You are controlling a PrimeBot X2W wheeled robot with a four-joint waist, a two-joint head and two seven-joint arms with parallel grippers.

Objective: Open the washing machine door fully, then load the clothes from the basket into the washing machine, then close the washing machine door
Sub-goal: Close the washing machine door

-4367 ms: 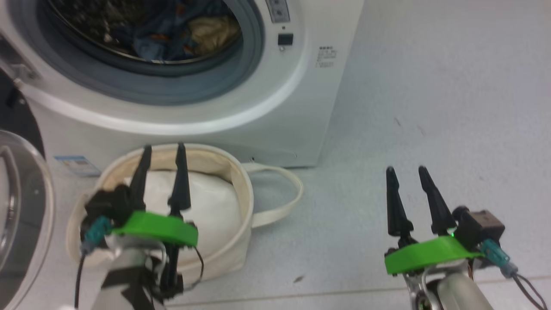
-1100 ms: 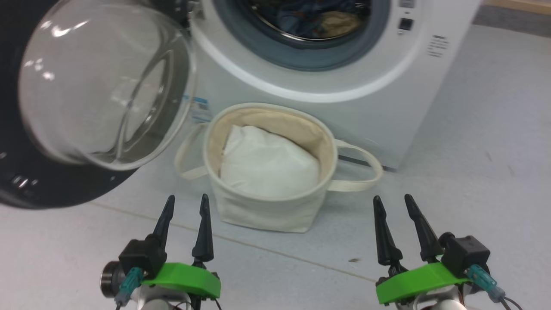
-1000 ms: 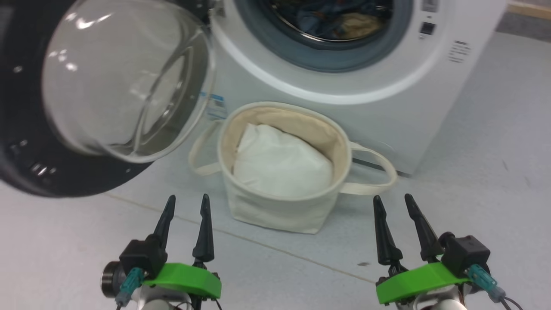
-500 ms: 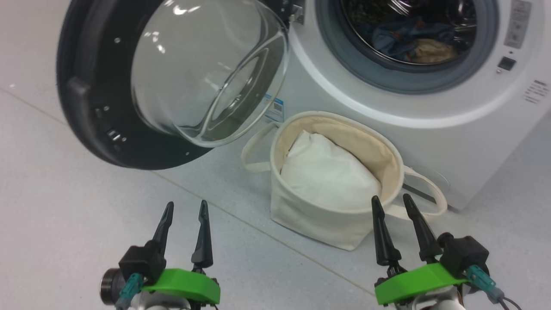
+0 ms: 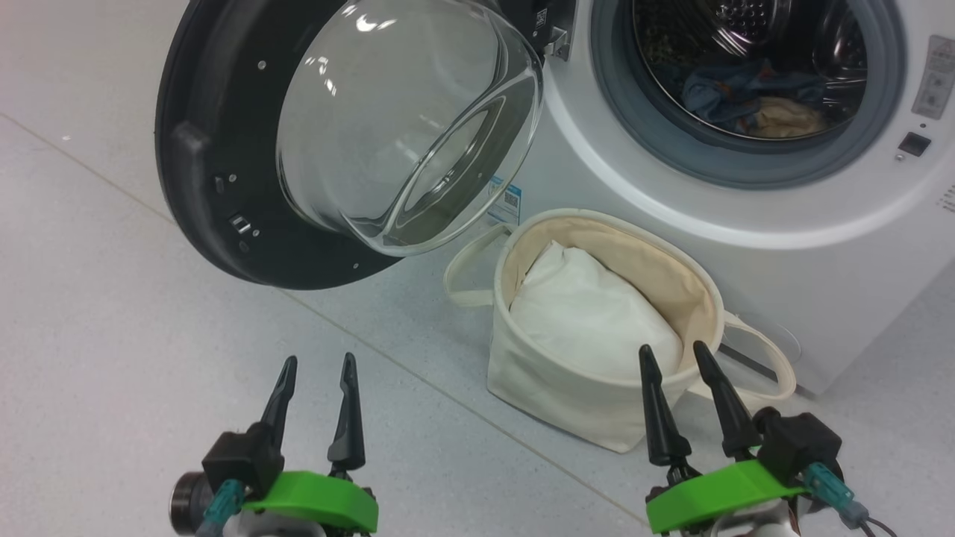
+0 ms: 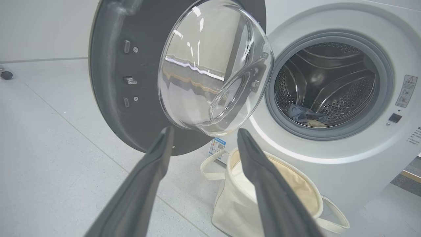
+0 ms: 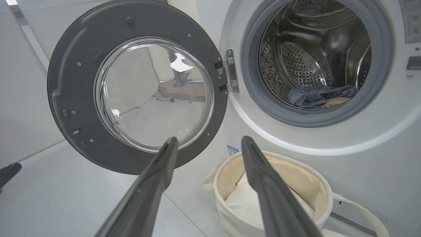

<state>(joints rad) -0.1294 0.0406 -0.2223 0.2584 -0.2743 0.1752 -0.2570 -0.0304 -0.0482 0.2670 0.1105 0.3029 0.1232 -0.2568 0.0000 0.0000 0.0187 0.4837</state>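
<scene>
The washing machine [image 5: 783, 231] stands at the upper right with its door [image 5: 224, 201] swung wide open to the left, the clear glass dome [image 5: 403, 127] facing me. Blue printed and beige clothes [image 5: 735, 101] lie in the steel drum [image 7: 315, 49]. The cream basket [image 5: 545, 380] sits on the floor before the washer and holds white padding [image 5: 589, 313]. My left gripper [image 5: 317, 365] is open over bare floor, below the door. My right gripper [image 5: 674, 352] is open at the basket's near right rim. Nothing is between either pair of fingers.
The grey tiled floor [image 5: 112, 358] stretches left and in front, with a seam line running diagonally. The basket's loop handles [image 5: 761, 358] stick out to both sides. A blue-and-white label sticker [image 5: 506, 201] sits on the washer's front beside the door.
The head camera has swung left and pulled back, so the washer, door and basket have shifted right in view. Both grippers have turned and stay open.
</scene>
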